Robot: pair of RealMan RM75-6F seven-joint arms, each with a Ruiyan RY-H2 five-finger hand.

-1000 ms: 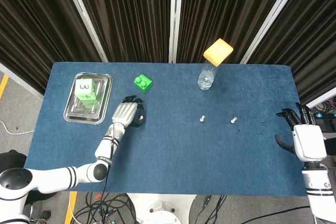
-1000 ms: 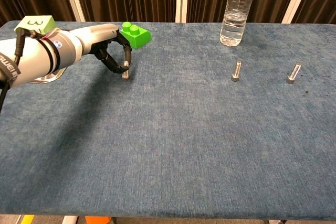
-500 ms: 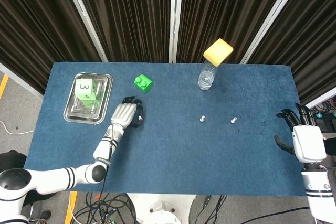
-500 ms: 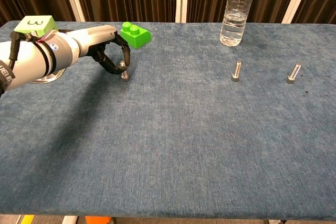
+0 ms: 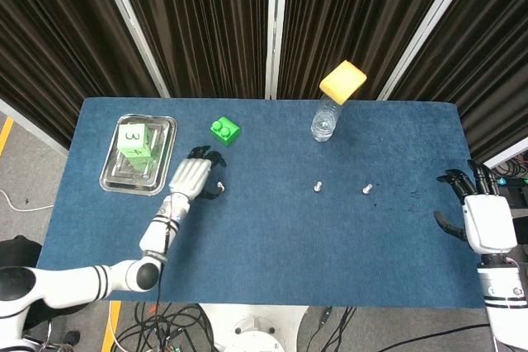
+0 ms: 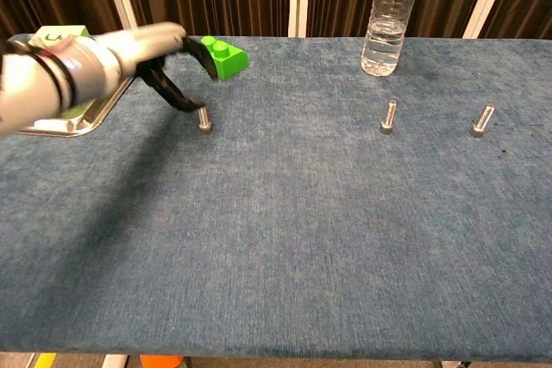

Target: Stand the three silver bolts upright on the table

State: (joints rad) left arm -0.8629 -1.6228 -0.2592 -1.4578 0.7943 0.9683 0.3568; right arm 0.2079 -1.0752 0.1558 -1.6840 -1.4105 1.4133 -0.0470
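Note:
Three silver bolts stand upright on the blue table. The left bolt (image 6: 204,118) (image 5: 221,185) stands free, just right of my left hand (image 6: 159,58) (image 5: 190,177). That hand is lifted off it with its fingers apart and holds nothing. The middle bolt (image 6: 390,115) (image 5: 318,187) and the right bolt (image 6: 484,120) (image 5: 367,190) stand below the water bottle. My right hand (image 5: 485,222) hovers open at the table's right edge, far from the bolts, and shows in the head view only.
A green brick (image 6: 222,56) (image 5: 223,130) lies just behind the left hand. A metal tray (image 5: 169,125) (image 6: 82,121) at the left holds a green cube (image 5: 134,139). A water bottle (image 6: 385,15) (image 5: 325,121) with a yellow sponge (image 5: 342,82) on top stands at the back.
My left hand has let go of the left bolt, opened and drawn back up to the left. The bolt stays standing. The right hand has barely moved.

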